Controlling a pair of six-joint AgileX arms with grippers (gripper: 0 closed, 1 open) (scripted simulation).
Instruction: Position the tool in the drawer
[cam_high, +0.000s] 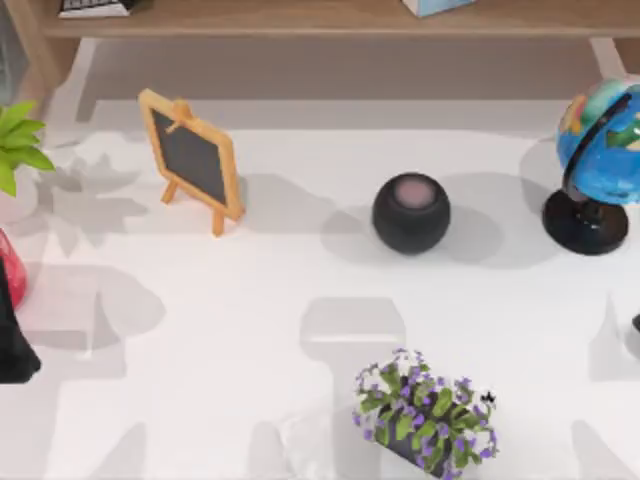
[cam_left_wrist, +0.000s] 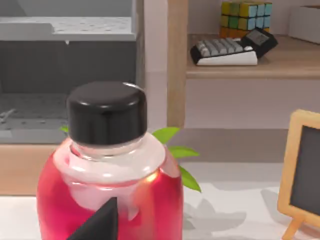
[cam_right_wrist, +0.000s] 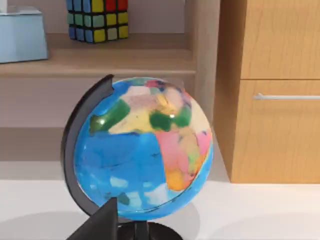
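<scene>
The left gripper (cam_high: 12, 352) sits at the table's (cam_high: 250, 330) left edge, with the bottle (cam_left_wrist: 107, 175) just ahead of it and the potted plant (cam_high: 15, 150) beyond. The small chalkboard easel (cam_high: 192, 158) stands off to its right. The right gripper (cam_right_wrist: 97, 225) faces the globe (cam_right_wrist: 142, 165) close in front of it, and the drawer cabinet (cam_right_wrist: 275, 125) stands behind the globe to one side.

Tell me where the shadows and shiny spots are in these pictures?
Top view: soft grey shadows spread over the table beside the chalkboard, speaker and globe. Left wrist view: the bottle shows a bright glint on its red body and cap edge. Right wrist view: small glare spots sit on the globe, with its shadow on the table below.
</scene>
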